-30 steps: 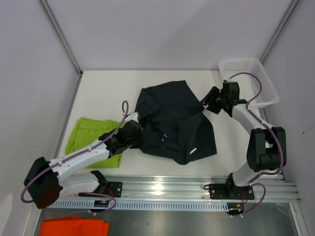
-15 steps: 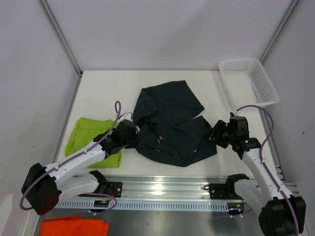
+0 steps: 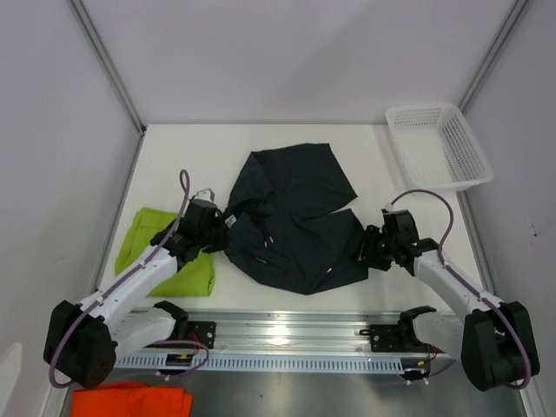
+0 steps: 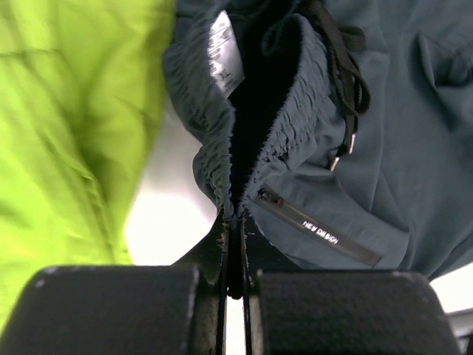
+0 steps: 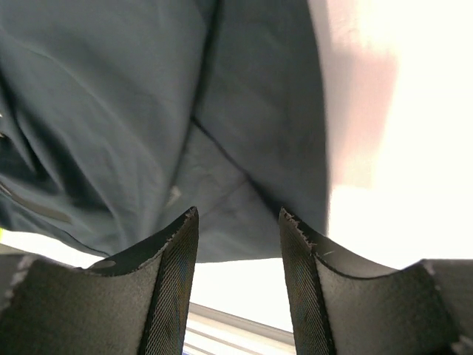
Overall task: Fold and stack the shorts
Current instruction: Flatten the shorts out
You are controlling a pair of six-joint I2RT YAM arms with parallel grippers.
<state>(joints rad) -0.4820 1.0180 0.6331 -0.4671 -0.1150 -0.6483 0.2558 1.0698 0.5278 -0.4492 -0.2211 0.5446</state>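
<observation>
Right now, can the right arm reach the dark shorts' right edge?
Probably yes. The right hand is open right beside that edge of the dark shorts, with nothing between it and the cloth. The left hand grips the opposite side, out of the way.

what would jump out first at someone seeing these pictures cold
The dark shorts sprawl rumpled across the middle of the table, with the lime green shorts lying to their left. The left gripper is shut on the dark pair's elastic waistband at its left edge. The right gripper stands open over the right hem.
</observation>
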